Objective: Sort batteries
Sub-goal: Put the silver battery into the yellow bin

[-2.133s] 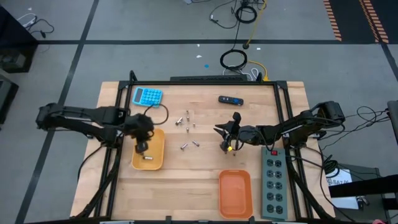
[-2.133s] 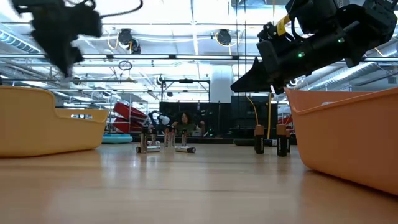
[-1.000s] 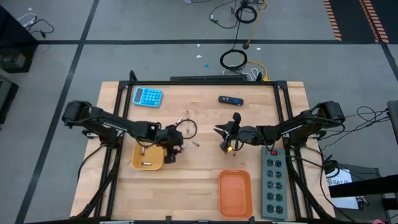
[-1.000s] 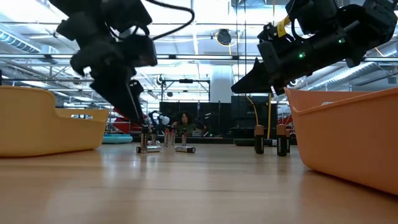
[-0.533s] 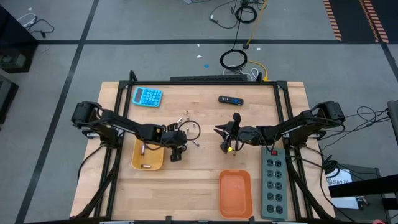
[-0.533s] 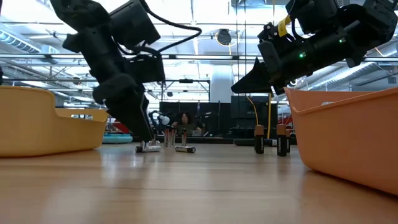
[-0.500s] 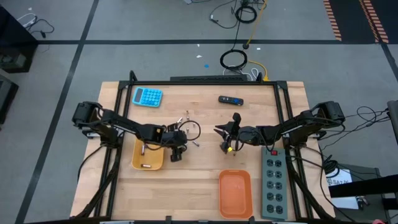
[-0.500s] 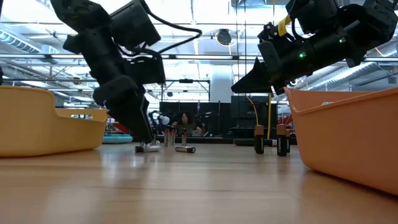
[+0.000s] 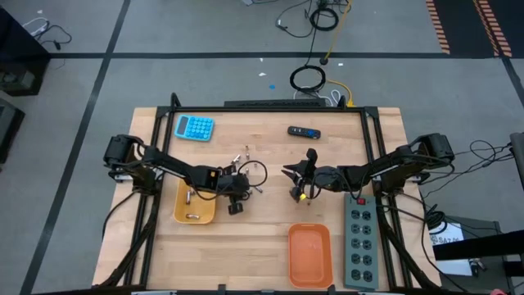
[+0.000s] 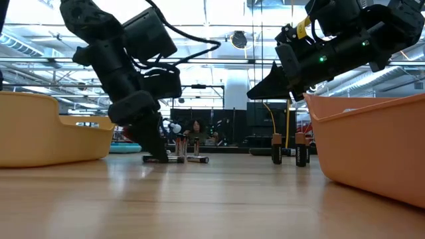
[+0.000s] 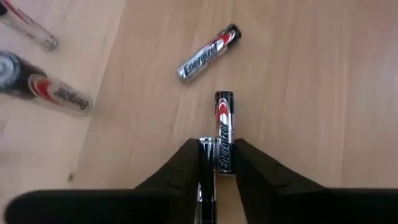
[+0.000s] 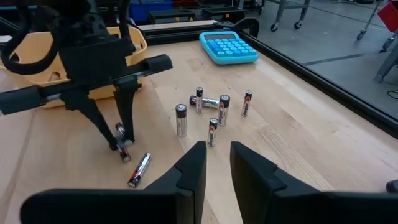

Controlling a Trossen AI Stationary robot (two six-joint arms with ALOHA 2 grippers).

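Observation:
Several small silvery batteries (image 12: 212, 132) stand and lie loose on the wooden table (image 9: 270, 213) near its middle, some on end and some on their sides. My left gripper (image 11: 222, 155) reaches down to the table, right of the yellow tray (image 9: 196, 205), closing on two thin batteries (image 11: 223, 124) lying there side by side. A like battery (image 11: 208, 54) lies free just beyond them. My right gripper (image 12: 217, 149) hovers right of the cluster, its fingers a narrow gap apart with nothing between them. My left gripper has the two thin batteries between its fingers, one finger beside each. The fingers (image 12: 117, 138) slant down from the table's left side and lie along the batteries. They lie flat on the table.
An orange tray (image 9: 309, 252) sits at the near edge, a grey power strip (image 9: 360, 233) to its right. A blue calculator (image 9: 194, 127) and a black-and-blue device (image 9: 303, 131) lie at the far side. Batteries lie in the yellow tray. Bare wood lies between the trays.
My left gripper has gone a little toward the table's right edge, away from the yellow tray, and sunk until its fingertips reach the table at the lying batteries. The right arm has kept still.

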